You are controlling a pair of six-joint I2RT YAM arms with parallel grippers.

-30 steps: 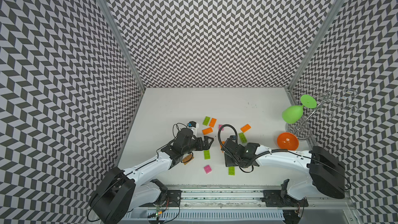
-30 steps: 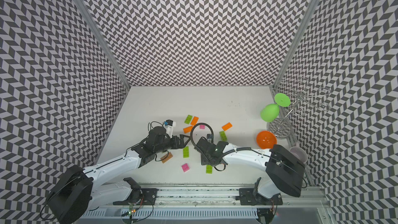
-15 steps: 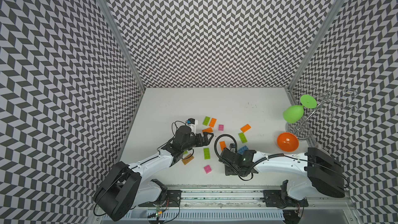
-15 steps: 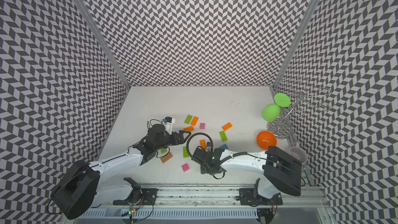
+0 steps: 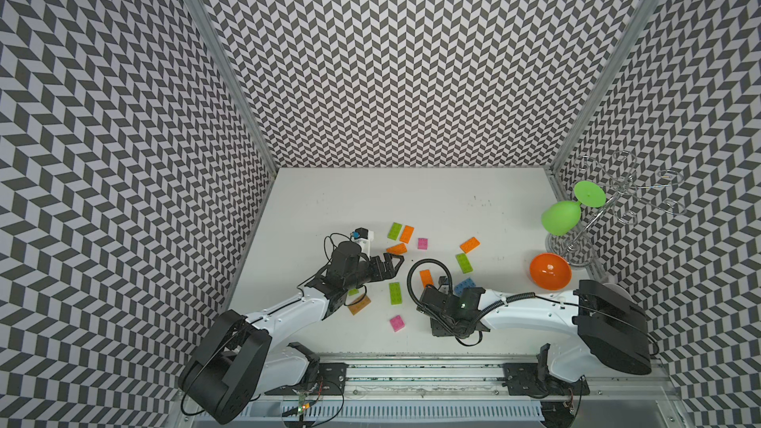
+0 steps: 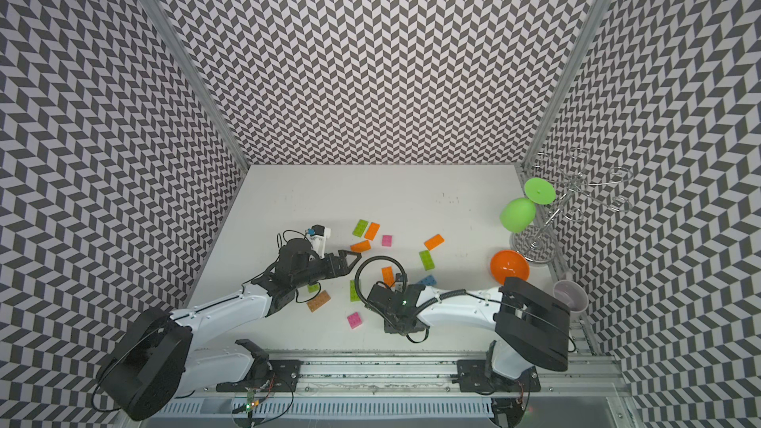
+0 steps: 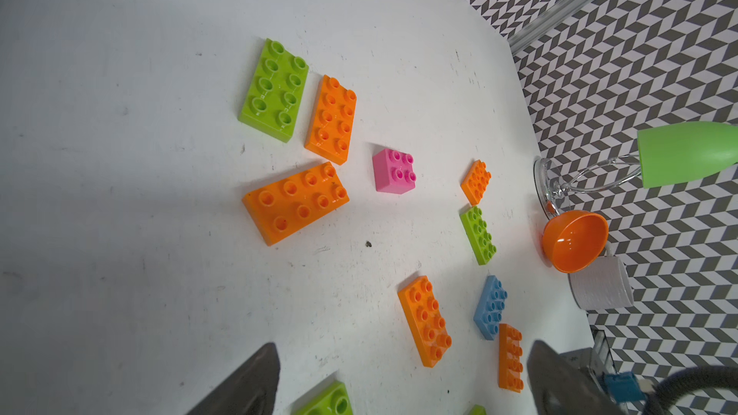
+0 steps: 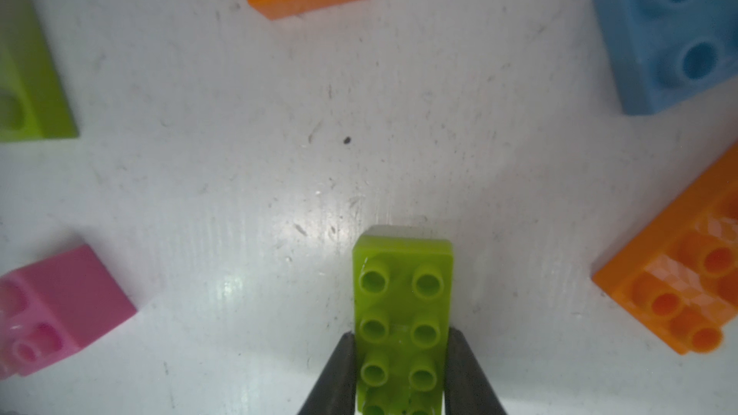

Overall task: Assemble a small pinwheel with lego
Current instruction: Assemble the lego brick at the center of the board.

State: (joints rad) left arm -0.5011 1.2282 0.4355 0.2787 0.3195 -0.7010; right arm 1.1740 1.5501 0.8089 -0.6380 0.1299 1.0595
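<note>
Seeing white table [image 5: 370, 199] littered with loose lego [image 5: 395, 293] — left gripper [image 5: 393, 267] gaping wide, empty, next to an orange brick [image 5: 396, 248]; right gripper [image 8: 401, 337] pinched against both long sides of lime green brick [image 8: 403, 305], flat on table near front

The right end effector [image 8: 402, 335] is hidden in both top views beneath its wrist housing [image 5: 449, 306]. In the right wrist view the lime green brick [image 8: 402, 281] is cut off by the frame edge, as are the blue brick [image 8: 675, 33] and a blurred pink square [image 8: 60, 309]. In a top view the brown brick [image 5: 360, 305] is partly covered by the left arm [image 5: 288, 310].
</note>
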